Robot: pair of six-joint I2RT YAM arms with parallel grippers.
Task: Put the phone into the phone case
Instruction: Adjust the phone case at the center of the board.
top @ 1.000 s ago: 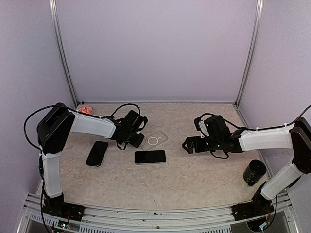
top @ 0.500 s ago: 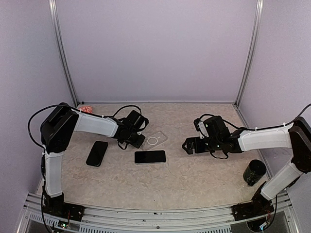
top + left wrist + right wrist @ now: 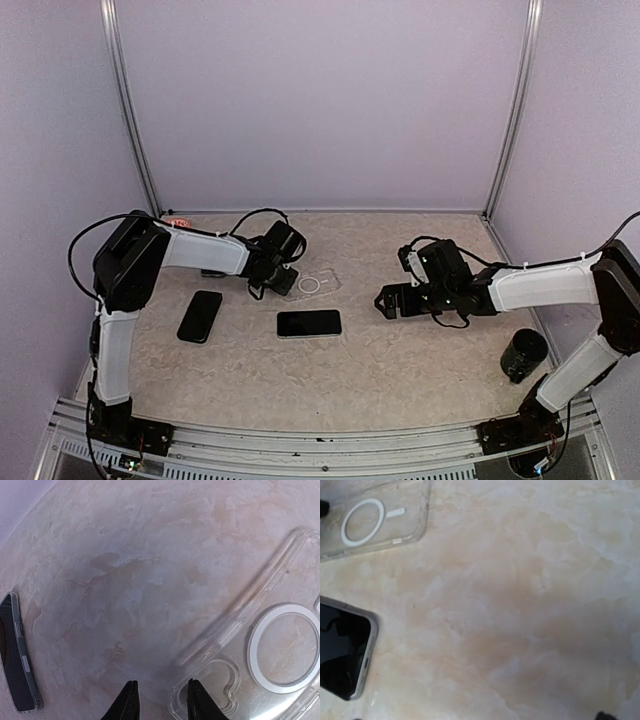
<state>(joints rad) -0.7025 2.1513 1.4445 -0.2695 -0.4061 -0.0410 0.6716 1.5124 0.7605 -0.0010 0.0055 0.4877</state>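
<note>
The clear phone case [image 3: 315,285] with a white ring lies flat at mid-table. It also shows in the left wrist view [image 3: 270,650] and the right wrist view [image 3: 375,520]. A black phone [image 3: 309,323] lies screen up just near of the case, and its corner shows in the right wrist view [image 3: 342,655]. My left gripper [image 3: 283,278] is low at the case's left corner. Its jaws [image 3: 162,702] are narrowly apart, astride the corner rim. My right gripper [image 3: 384,300] is open and empty, right of the phone.
A second dark phone [image 3: 200,315] lies at the left. A dark phone's edge [image 3: 15,655] shows in the left wrist view; I cannot tell which phone. A black cylinder [image 3: 524,353] stands at the near right. A small red object [image 3: 178,223] sits at the back left.
My left gripper has moved away from me and slightly right, up to the case's corner. The case seems nudged slightly. The right arm has barely moved.
</note>
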